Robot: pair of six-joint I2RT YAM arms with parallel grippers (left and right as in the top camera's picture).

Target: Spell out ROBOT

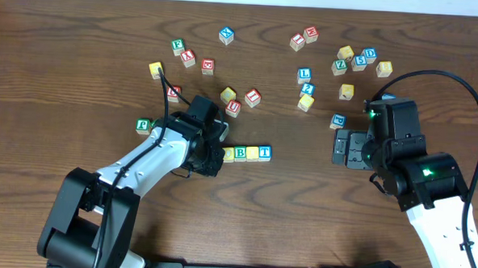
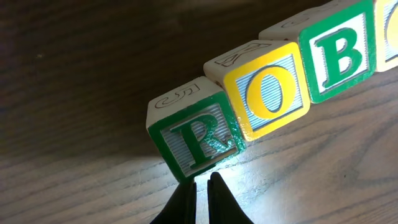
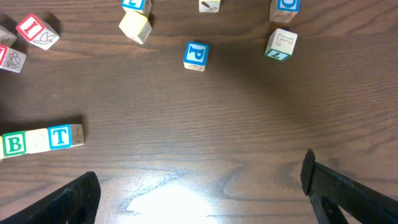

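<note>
**Squaring the R cube [image 2: 193, 134] at the head of ROBOT.**
The row lies near the middle of the table [image 1: 79, 103]: green-framed R, yellow O cube [image 2: 267, 90], green B cube [image 2: 339, 53], second yellow cube [image 1: 253, 153] and blue T cube [image 1: 264, 153], set side by side. R sits slightly askew against O. The left gripper [image 2: 200, 183], clenched and empty, has its tips just beside R's near edge; contact cannot be judged from this angle. The next move probably calls for a gentle nudge to straighten R. The right gripper [image 3: 200, 180] hangs spread wide, well apart.
</note>
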